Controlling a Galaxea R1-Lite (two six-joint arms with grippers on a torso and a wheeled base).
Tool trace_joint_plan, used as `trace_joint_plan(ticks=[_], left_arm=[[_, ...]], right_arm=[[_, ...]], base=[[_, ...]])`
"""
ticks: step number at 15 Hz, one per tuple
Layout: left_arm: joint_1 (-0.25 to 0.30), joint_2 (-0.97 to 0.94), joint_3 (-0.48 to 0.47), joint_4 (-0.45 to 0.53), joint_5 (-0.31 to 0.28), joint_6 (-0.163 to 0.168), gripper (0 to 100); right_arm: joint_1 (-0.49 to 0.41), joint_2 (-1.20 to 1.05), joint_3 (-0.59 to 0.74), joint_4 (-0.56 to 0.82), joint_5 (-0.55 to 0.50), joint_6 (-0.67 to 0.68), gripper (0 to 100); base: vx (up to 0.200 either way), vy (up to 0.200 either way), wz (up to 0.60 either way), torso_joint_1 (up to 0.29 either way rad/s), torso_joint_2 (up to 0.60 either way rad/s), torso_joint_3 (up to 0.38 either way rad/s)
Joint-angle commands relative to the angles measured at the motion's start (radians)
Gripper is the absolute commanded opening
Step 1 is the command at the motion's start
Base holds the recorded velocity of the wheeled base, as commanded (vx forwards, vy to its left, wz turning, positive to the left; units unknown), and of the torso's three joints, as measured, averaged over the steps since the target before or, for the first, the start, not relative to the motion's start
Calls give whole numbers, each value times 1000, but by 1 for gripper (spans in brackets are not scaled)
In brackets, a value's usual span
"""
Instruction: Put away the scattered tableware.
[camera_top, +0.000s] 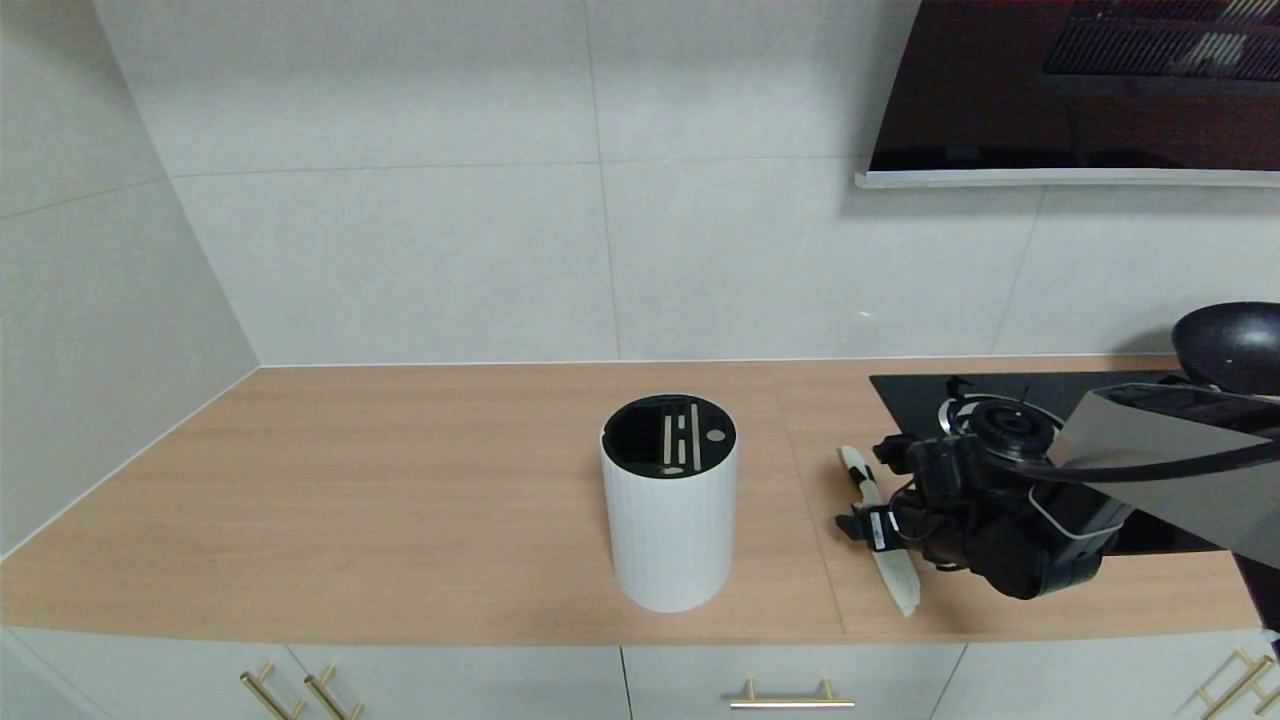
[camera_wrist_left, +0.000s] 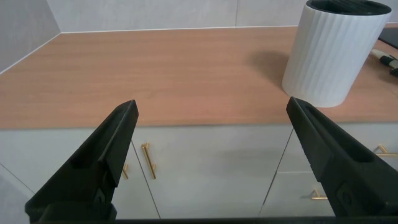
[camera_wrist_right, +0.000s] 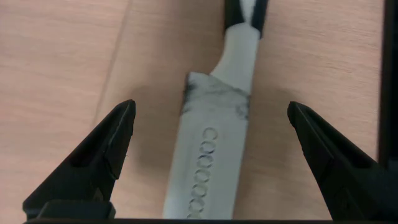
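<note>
On the wooden table, right of centre: white-bladed knife lying flat, black-and-white handle toward the wall, blade tip toward the front edge, just left of the black cooktop. Directly over the knife, right hand, fingers spread wide, one to either side of the blade near its junction with the handle, not closed on it; contact with the knife not discernible. To the left of the knife and apart from it, upright white ribbed holder with a black slotted top, touched by neither hand. Off the table's front edge, left hand, likewise spread wide and holding nothing, pale cabinet doors with brass handles beyond it.
</note>
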Motion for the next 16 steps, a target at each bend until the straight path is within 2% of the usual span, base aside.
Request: trace_joint_plan(ticks=[1,6,7,16], left_arm=[[1,0,0,0,0,0,100],[1,0,0,0,0,0,100],[1,0,0,0,0,0,100],[1,0,0,0,0,-2,100]], right_arm=[[-1,13,-9,0,0,0,100],[-4,29,-24,3,-3,0,100],[-7,29,-24,3,-3,0,0],[-7,38,-37,1,-6,1,0]], base=[[0,0,0,0,0,0],[0,0,0,0,0,0],[0,0,0,0,0,0],[0,0,0,0,0,0]])
